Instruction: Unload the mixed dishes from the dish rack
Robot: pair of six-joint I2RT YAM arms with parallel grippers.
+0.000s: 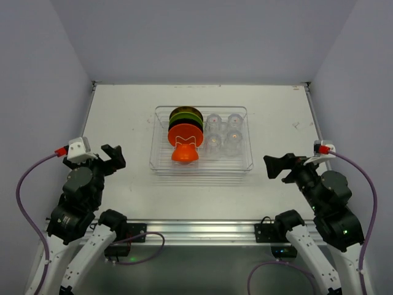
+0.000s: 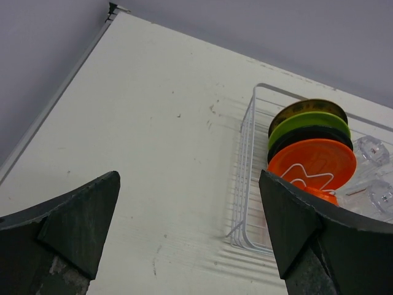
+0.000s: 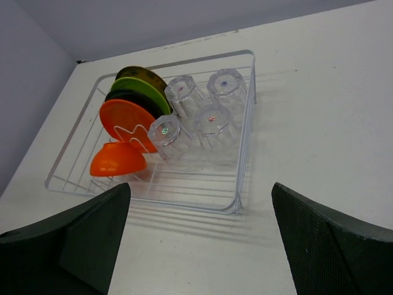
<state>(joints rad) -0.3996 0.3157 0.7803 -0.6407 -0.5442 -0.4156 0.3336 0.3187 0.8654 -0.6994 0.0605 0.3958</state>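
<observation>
Looking from above, we see the left arm (image 1: 78, 190) and right arm (image 1: 328, 196) crouched at the lower corners, elbows bent. The left end effector (image 1: 114, 157) and right end effector (image 1: 277, 167) gape wide, holding nothing, both aimed inward at the dish rack (image 1: 202, 170) mid-frame on the bench (image 1: 123, 110), its plates (image 1: 186, 123), orange bowl (image 1: 185, 155) and glasses (image 1: 233, 140) inside.

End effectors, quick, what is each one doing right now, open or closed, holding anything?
Left end effector: open, holding nothing.
Right end effector: open, holding nothing.
</observation>
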